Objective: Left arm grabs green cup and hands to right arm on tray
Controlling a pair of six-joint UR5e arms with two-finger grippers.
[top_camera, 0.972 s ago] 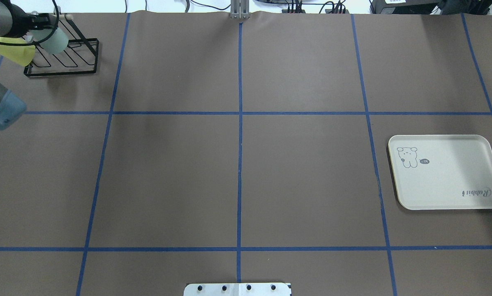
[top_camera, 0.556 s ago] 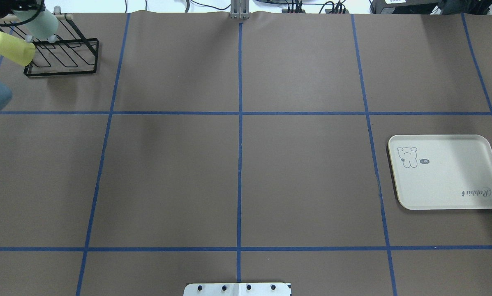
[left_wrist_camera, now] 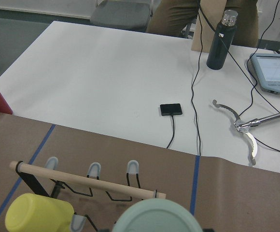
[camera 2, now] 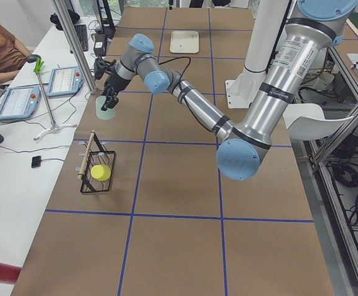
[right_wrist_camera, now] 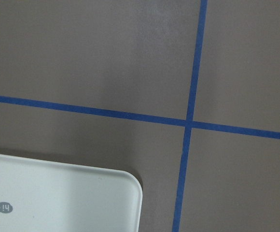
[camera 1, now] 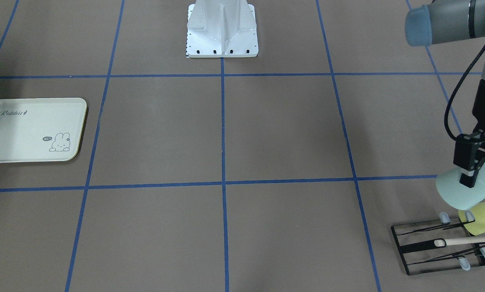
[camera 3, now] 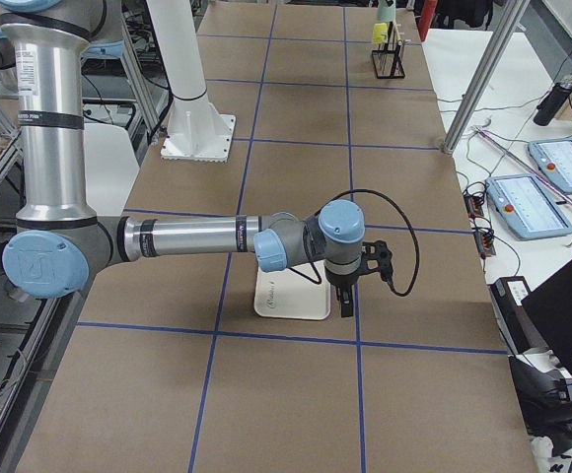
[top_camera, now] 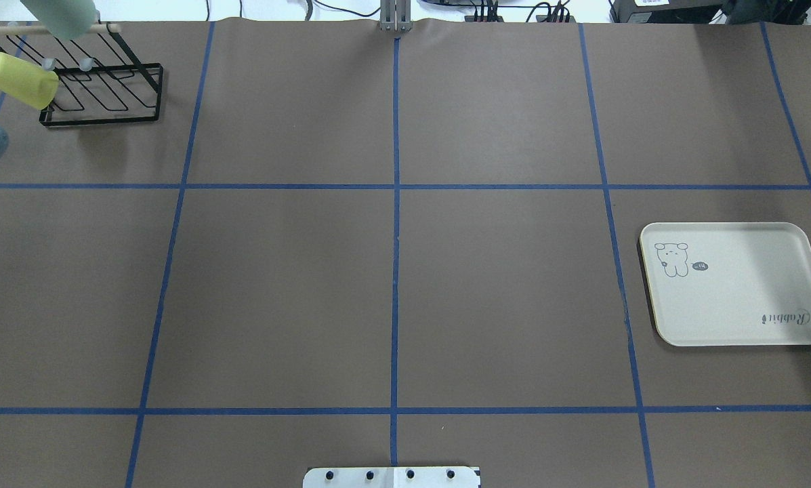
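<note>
Cup's off the rack, basically. The left gripper (camera 1: 471, 175) is clamped on the green cup (camera 1: 453, 192) by its wall. It holds the cup in the air just above the wire rack (camera 1: 428, 251) at the table's far left corner, clear of the pegs, probably so it won't snag swinging out. The yellow-green cup (camera 1: 483, 217) sits on the rack. The right gripper (camera 3: 346, 301) hovers beside the tray (camera 1: 23, 134) by the table's right edge, likely ready to receive. Can't tell if it's open.

Overhead and front cameras face oppositely, sharing tray (top_camera: 737, 308).
</note>
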